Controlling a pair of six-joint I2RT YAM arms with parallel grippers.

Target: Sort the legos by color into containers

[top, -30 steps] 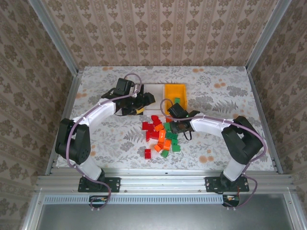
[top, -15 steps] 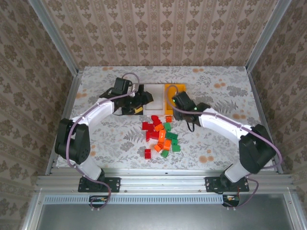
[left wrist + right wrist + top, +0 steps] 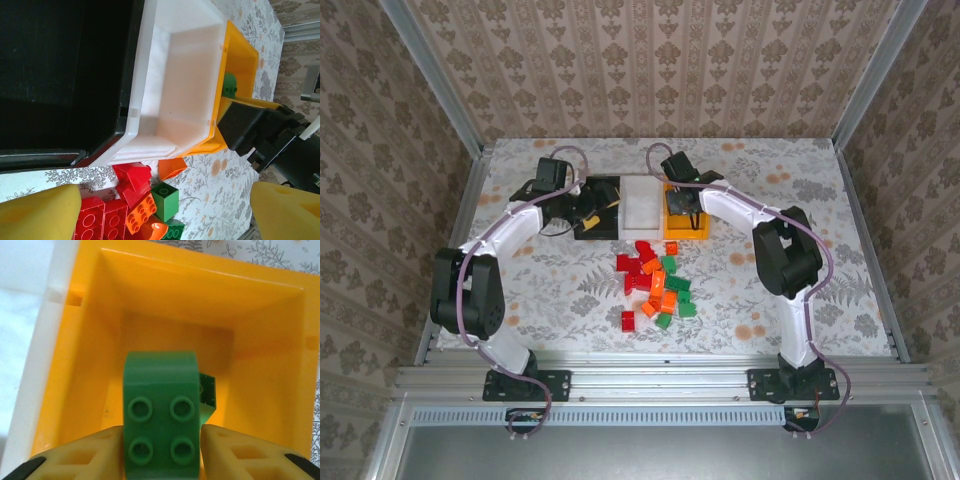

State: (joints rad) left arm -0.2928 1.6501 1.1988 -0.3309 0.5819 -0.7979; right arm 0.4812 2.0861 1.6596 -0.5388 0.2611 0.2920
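- Above the tabletop, top view: the right tool (image 3: 682, 205) hangs over the yellow bin (image 3: 686, 234) and the left tool (image 3: 597, 215) over the black bin (image 3: 604, 183). The white bin (image 3: 640, 200) sits between the two, and the loose bricks (image 3: 655, 285) are heaped just in front
- Left wrist: the left tool (image 3: 162, 210) is spread wide with nothing between its pads, and the heap's near edge lies below it
- Right wrist: the right tool (image 3: 161, 455) is pinching a green brick (image 3: 160, 410), pads flush on both sides, above the yellow bin's floor, where another green piece (image 3: 207, 392) lies
- Step, as I judge it: dropping green into yellow. Next calls for parting the pads, lifting clear, then reaching to the heap for another brick
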